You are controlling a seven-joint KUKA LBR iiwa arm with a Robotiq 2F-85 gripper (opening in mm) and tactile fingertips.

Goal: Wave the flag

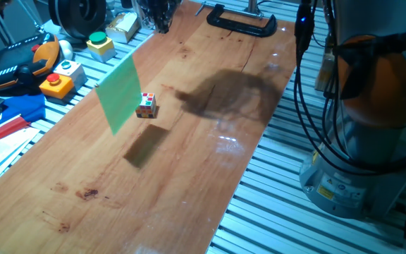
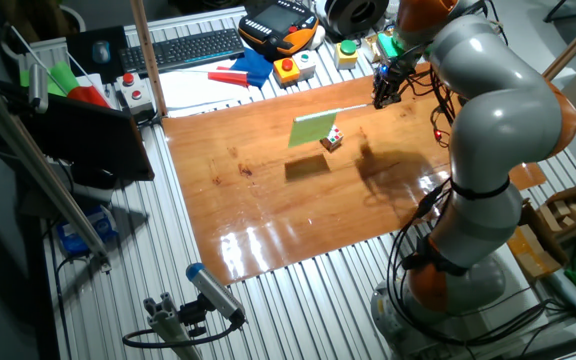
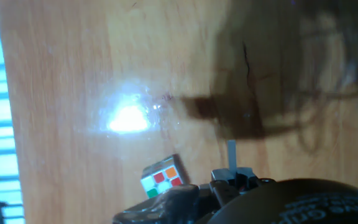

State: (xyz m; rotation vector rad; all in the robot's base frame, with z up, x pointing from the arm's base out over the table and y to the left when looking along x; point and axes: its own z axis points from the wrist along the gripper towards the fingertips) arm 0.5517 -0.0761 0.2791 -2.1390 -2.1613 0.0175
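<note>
- The flag (image 1: 120,92) is my task item: one bright green sheet, raised in the air above the tabletop (image 1: 189,169) and tilted, with its own dark shadow lying on the wood beneath it. From the other fixed view I see it (image 2: 314,128) on a thin pale stick running toward the far edge of the board, up to the hand.
- The arm (image 2: 488,110), grey with orange joint bands, rises from its base at the near right of that view, bends over at the top and reaches across to the far edge of the tabletop.
- The hand (image 2: 385,88) hangs there pointing down at the end of the stick. I read it as closed on the stick, though the fingers are small and dark from here and I cannot make out the contact itself. In the hand view I only get dark blurred housing at the bottom of the frame and a short pale upright piece above it.
- One small multicoloured cube (image 1: 146,105) sits on the wood just beside the flag's lower edge; I cannot tell whether they touch. It also appears in the hand view (image 3: 163,177), tilted, next to the housing.
- One black clamp (image 1: 240,21) lies at the far end of the board.
- Off the board I count two yellow button boxes, one with a green cap (image 1: 101,44) and one with a red (image 1: 56,85).
</note>
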